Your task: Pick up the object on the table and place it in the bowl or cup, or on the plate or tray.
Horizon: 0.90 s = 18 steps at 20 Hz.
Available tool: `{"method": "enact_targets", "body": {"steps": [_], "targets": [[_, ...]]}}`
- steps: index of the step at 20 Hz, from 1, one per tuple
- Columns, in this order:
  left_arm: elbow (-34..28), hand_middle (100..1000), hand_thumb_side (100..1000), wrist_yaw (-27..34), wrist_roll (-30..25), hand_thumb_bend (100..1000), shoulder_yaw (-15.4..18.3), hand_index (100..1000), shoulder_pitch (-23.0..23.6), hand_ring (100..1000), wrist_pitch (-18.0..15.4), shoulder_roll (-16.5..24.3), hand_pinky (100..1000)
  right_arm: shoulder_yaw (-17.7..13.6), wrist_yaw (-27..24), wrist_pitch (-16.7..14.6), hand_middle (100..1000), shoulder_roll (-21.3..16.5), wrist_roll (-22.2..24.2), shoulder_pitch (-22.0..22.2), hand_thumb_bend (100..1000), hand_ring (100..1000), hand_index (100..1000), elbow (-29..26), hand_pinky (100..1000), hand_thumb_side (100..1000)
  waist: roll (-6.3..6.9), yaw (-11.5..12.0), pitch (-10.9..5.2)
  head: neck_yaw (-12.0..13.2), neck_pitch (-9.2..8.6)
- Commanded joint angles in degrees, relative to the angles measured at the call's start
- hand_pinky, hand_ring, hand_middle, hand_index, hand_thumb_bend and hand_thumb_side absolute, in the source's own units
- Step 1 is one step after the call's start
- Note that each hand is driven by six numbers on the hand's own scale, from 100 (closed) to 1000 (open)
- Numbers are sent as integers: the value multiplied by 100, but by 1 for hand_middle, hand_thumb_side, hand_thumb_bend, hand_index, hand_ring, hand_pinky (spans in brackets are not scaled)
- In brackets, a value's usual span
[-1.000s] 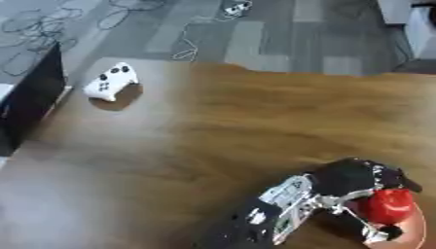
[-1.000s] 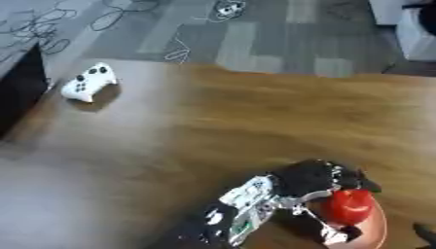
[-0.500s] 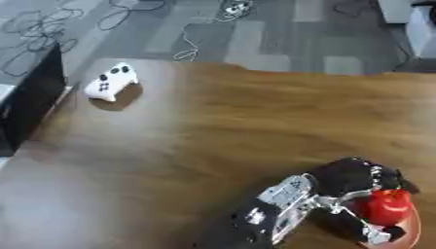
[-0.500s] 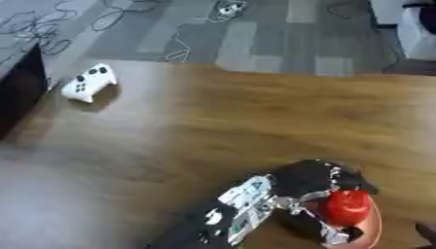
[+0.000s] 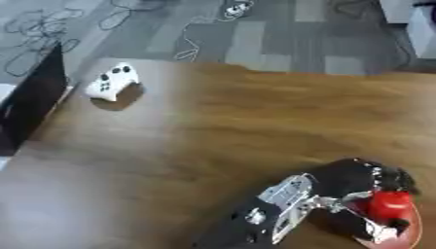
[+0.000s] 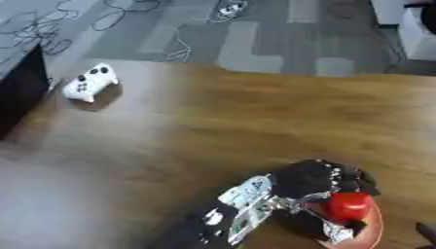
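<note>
- Red object (image 6: 349,205) is clasped by the curled fingers of the left hand (image 6: 319,187), above the plate (image 6: 372,231).
- Position is unchanged from the earlier frame.
- White controller (image 5: 112,81) lies well apart from the plate, with bare table (image 5: 255,121) between them.

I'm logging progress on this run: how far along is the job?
Pickup looks done: the left hand is curled round the red object. In hand: it holds it over the reddish plate at the table's near right edge. Left: release and withdraw. The white game controller lies untouched far left.
</note>
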Motion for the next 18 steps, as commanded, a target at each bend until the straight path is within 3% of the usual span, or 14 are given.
{"method": "enact_targets", "body": {"steps": [1,13,18], "targets": [[-184,831,689,22,-8,100,49,904,-126,788,-3,34,534,-9,-23,-8,603,-16,0,30,100,615,1000,-109,514,583,-41,12,-132,67,-58],[-689,798,620,388,-355,179,24,876,-312,760,117,19,546,-37,-115,-5,603,-74,-29,173,100,614,1000,-66,513,568,-99,115,-356,105,-74],[-767,797,624,582,-477,154,-10,874,-336,753,149,24,537,-46,-166,0,603,-102,-36,225,100,614,1000,-54,513,564,-119,173,-444,107,-73]]}}
